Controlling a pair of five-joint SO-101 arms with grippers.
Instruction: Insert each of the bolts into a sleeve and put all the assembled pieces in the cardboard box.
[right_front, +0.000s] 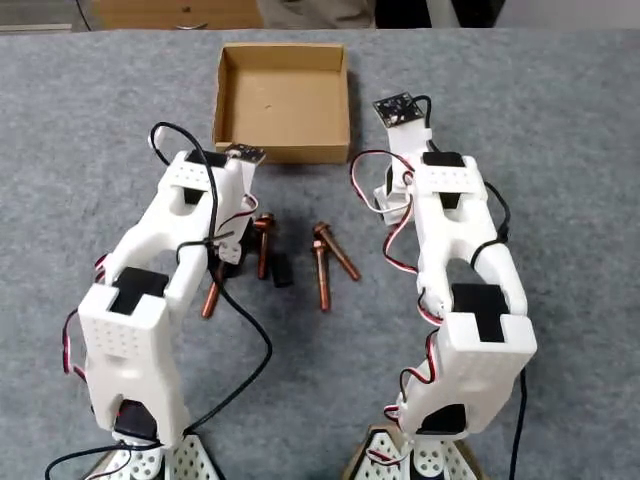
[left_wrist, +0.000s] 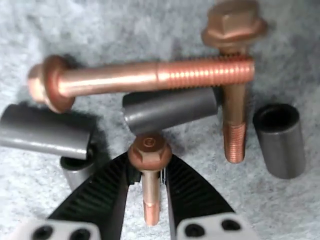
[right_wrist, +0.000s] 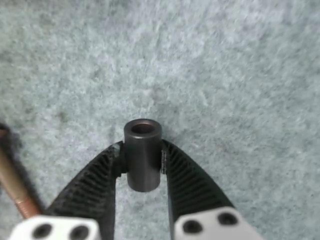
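A bolt (left_wrist: 149, 150) is clamped below its head in the left gripper (left_wrist: 150, 170), just before the cardboard box (right_front: 285, 100). Off the box's corner a sleeve (right_wrist: 143, 142) is pinched by the right gripper (right_wrist: 143, 162), bore exposed, likely for insertion.

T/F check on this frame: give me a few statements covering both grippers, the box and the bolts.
1. The left gripper is shut on a bolt. True.
2. The right gripper holds a bolt. False: it is shut on a sleeve.
3. A bolt fills that sleeve. False: its visible end is an open hole.
4. Several loose bolts lie on the table between the arms. True.
5. The cardboard box lies on its side. False: it stands open side up, beyond the loose bolts.
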